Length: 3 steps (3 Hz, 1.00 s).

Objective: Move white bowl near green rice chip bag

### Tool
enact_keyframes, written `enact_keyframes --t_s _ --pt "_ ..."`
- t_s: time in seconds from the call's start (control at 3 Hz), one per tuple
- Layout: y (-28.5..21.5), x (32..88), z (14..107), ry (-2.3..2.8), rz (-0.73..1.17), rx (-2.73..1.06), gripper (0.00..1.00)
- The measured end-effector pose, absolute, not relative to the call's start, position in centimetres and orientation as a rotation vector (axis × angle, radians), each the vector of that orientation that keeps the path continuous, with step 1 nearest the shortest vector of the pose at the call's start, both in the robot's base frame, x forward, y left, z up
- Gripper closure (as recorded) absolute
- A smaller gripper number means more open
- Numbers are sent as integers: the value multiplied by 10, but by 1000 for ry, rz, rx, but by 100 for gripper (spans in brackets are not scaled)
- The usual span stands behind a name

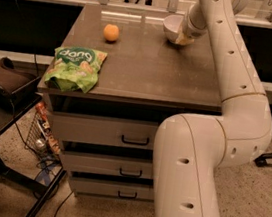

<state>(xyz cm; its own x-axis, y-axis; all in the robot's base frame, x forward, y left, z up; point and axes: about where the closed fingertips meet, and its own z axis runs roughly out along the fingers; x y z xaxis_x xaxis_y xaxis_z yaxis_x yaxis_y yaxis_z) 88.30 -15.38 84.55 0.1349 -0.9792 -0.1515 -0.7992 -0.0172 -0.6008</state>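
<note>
The white bowl (171, 27) stands at the far edge of the brown tabletop (147, 66), right of the middle. My gripper (184, 38) comes down from the white arm and sits at the bowl's right rim, touching or very close to it. The green rice chip bag (75, 66) lies flat at the front left corner of the table, far from the bowl and from the gripper.
An orange fruit (111, 32) lies on the table between the bowl and the bag, towards the back left. My arm's large white links (205, 155) stand in front of the cabinet's drawers (122, 134). A dark side table (2, 87) and a wire rack stand at the left.
</note>
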Motion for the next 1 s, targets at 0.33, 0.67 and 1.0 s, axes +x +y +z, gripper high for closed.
enact_keyframes --t_s 0.33,0.67,1.0 --pt "-153 884 843 1707 -413 -1861 100" --pt "-157 881 849 1739 -463 -1883 100" --pt "-166 872 876 1752 -514 -1884 100"
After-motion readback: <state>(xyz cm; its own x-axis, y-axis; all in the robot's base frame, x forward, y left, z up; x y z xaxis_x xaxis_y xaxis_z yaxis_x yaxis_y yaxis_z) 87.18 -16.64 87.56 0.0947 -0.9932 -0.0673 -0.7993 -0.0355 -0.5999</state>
